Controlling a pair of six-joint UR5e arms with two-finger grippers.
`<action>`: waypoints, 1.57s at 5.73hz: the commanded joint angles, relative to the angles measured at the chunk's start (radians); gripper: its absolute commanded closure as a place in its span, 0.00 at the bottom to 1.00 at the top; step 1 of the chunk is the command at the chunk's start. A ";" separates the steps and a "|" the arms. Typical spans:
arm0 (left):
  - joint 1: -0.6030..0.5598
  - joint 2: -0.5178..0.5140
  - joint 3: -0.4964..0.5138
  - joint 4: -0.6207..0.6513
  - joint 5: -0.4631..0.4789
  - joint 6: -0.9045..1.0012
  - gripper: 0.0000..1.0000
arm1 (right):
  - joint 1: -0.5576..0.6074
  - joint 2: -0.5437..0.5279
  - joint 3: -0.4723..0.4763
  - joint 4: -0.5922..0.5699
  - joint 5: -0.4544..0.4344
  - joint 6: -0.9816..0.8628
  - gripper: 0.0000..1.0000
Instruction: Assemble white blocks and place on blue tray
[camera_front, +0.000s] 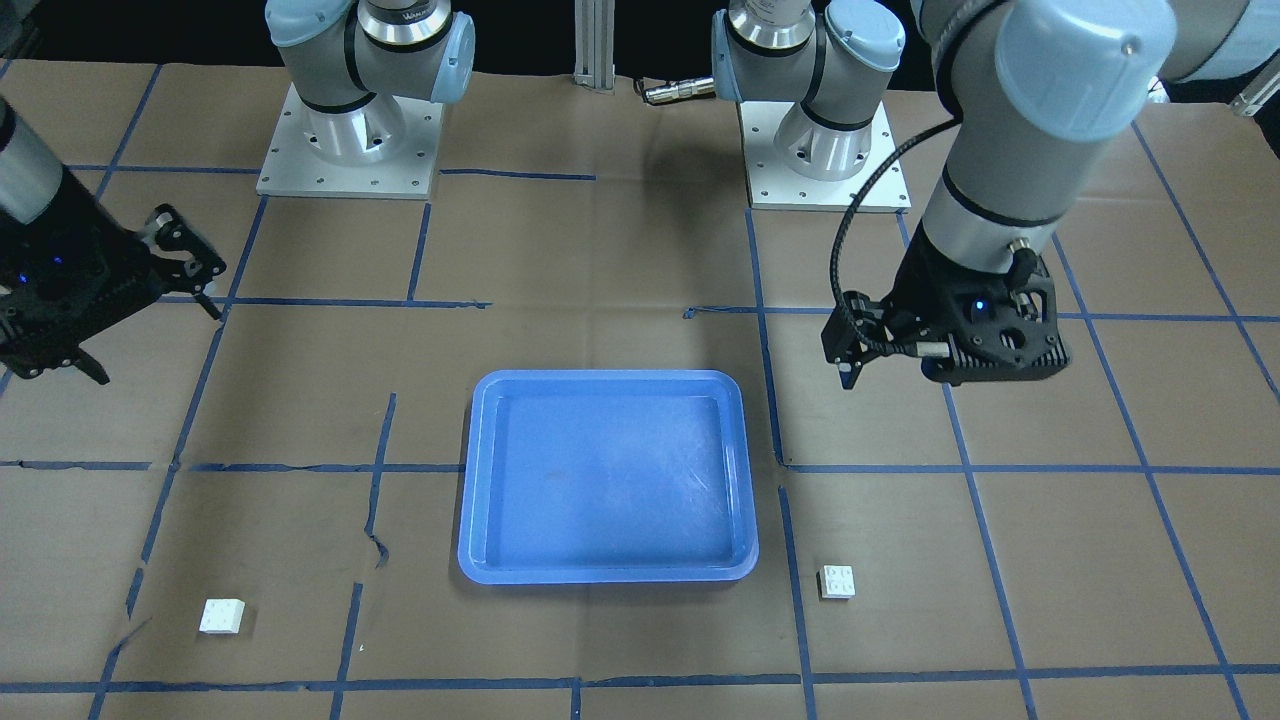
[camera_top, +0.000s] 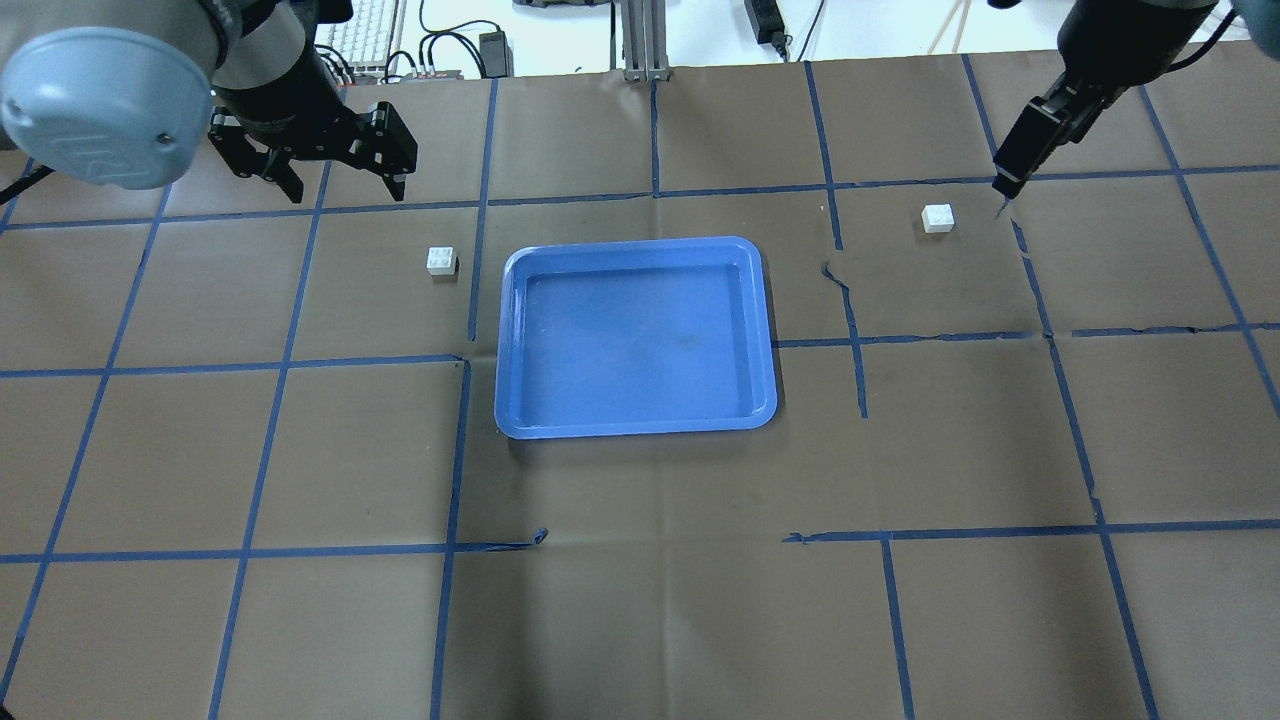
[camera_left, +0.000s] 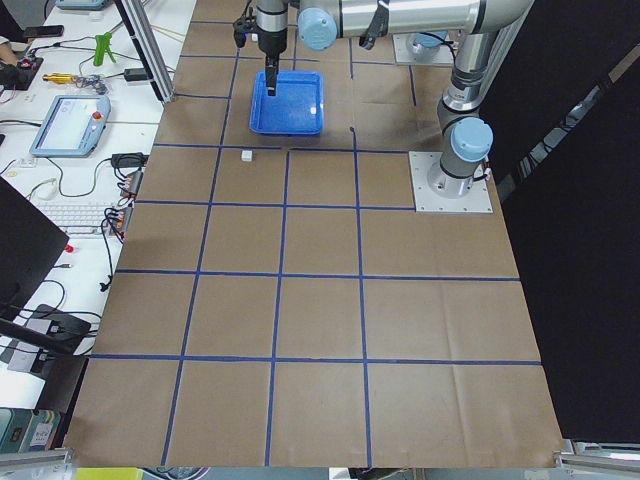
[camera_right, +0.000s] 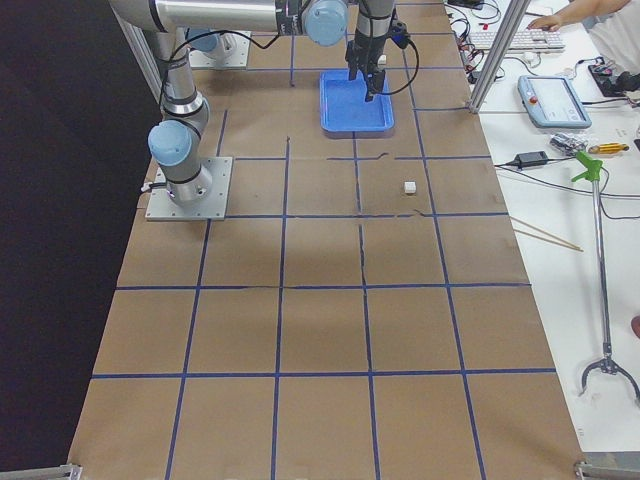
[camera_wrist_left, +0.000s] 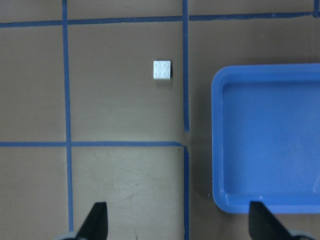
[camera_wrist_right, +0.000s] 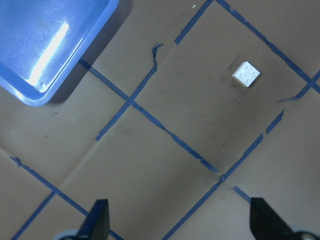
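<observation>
So my left gripper (camera_wrist_left: 179, 222) and right gripper (camera_wrist_right: 180, 220) are both spread wide, nothing in either. One white block (camera_wrist_left: 161, 69) sits on the table (camera_wrist_left: 125, 110) ahead of my left fingertips, just beside the blue tray (camera_wrist_left: 217, 150). The other white block (camera_wrist_right: 246, 73) is way out ahead of my right ones, well apart from the tray.

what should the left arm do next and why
Probably shift the left end effector over the white brick beside the tray: it hangs open and empty, short of that brick, and the other brick sits across the tray, so nothing is joined yet.
</observation>
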 joint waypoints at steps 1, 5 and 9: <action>0.007 -0.202 -0.003 0.215 -0.009 0.001 0.01 | -0.057 0.056 -0.004 -0.075 0.082 -0.521 0.00; 0.009 -0.440 -0.027 0.442 0.000 0.029 0.01 | -0.178 0.317 -0.125 -0.077 0.308 -1.091 0.00; 0.010 -0.434 -0.023 0.429 -0.007 0.067 0.92 | -0.244 0.578 -0.132 -0.152 0.682 -1.113 0.01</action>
